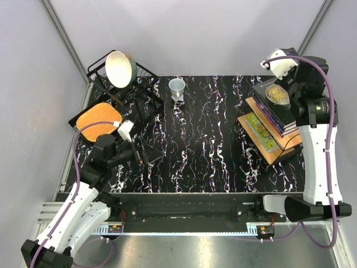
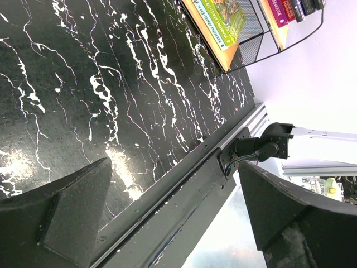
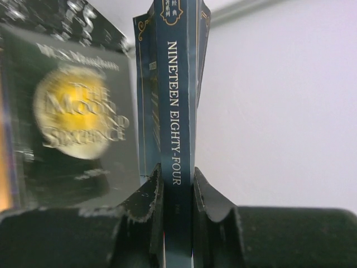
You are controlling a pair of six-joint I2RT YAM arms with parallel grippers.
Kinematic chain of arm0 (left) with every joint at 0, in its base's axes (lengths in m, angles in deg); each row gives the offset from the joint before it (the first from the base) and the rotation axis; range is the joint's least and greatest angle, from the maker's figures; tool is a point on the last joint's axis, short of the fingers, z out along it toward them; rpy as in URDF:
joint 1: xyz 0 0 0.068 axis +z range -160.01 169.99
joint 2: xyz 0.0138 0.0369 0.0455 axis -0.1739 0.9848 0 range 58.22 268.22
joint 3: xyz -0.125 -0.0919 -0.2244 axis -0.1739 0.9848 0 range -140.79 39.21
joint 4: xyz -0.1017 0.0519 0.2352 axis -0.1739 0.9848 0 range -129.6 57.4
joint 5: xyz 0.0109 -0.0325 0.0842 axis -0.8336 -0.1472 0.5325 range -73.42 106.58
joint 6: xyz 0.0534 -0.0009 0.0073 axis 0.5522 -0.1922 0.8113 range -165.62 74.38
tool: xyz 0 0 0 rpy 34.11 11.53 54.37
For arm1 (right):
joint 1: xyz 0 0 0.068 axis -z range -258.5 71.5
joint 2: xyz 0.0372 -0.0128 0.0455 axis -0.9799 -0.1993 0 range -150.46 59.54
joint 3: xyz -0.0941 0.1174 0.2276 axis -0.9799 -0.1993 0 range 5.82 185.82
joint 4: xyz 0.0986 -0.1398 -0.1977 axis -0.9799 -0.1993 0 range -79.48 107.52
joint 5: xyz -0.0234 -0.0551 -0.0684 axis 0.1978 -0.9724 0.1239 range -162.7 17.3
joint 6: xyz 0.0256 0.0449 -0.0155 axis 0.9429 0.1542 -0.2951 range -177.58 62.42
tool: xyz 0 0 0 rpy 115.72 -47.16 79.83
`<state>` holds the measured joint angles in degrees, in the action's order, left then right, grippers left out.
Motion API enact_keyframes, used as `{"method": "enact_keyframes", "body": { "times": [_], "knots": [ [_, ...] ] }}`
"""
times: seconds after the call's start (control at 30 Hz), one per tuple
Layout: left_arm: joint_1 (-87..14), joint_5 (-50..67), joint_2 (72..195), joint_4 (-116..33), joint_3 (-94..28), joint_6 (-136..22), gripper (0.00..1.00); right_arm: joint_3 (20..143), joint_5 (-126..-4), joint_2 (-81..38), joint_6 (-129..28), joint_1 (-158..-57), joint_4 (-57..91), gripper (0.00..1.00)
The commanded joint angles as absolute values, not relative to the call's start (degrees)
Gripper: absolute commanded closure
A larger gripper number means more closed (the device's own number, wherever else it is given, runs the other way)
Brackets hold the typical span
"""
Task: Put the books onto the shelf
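We see a black table (image 1: 201, 139) veined with white, with both arms bolted at its near edge. The right arm (image 1: 315, 162) stands tall on the right side and bends over the far right corner. The left arm (image 1: 72, 206) lies low across the near left corner.

A black wire dish rack (image 1: 145, 100) sits in the far left corner, with a cream bowl (image 1: 121, 68) tilted on its edge inside. Just in front of the rack lies a rounded orange-brown cutting board (image 1: 99, 118).

The shelf (image 1: 274, 156) stands at the right edge, two light wooden boards on a thin black wire frame. On its upper board we count a stack of books (image 1: 284, 120) lying flat, topped by the black "The Moon and Sixpence" (image 1: 276, 94) with its gold disc. A lime green book (image 1: 262, 131) lies flat on the lower board.

A small grey cup (image 1: 177, 87) stands upright at the far middle of the table, close to the right side of the dish rack.

In the right wrist view, the right gripper (image 3: 177, 178) is clenched on the spine of "Nineteen Eighty-Four" (image 3: 177, 84), which is held edge-on just beside the black cover. We cannot tell whether the two books touch.

The left gripper (image 2: 174, 167) hangs over the left part of the table with its jaws spread wide and nothing between them.
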<state>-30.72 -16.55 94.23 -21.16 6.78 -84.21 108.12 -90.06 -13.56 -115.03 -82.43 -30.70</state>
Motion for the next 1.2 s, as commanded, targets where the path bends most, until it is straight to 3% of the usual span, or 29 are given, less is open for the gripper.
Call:
{"method": "enact_keyframes", "body": {
  "times": [0.0,0.33,0.9,1.17],
  "knots": [
    [-30.58,-16.21,93.37,-22.11,6.6,-82.27,0.01,104.37,-92.91,-11.74,-123.75,-79.21,-17.38,1.0],
    [-30.58,-16.56,95.04,-23.42,7.57,-81.39,0.01,90.3,-92.13,-6.74,-125.78,-79.21,-15.08,1.0],
    [-30.58,-17.0,96.98,-24.83,7.74,-81.83,0.01,83.34,-83.95,-4.88,-119.89,-79.38,-23.52,0.68],
    [-30.58,-16.91,96.54,-24.48,7.74,-81.92,0.01,84.48,-82.54,-6.73,-117.34,-79.3,-25.89,0.43]
  ]
}}
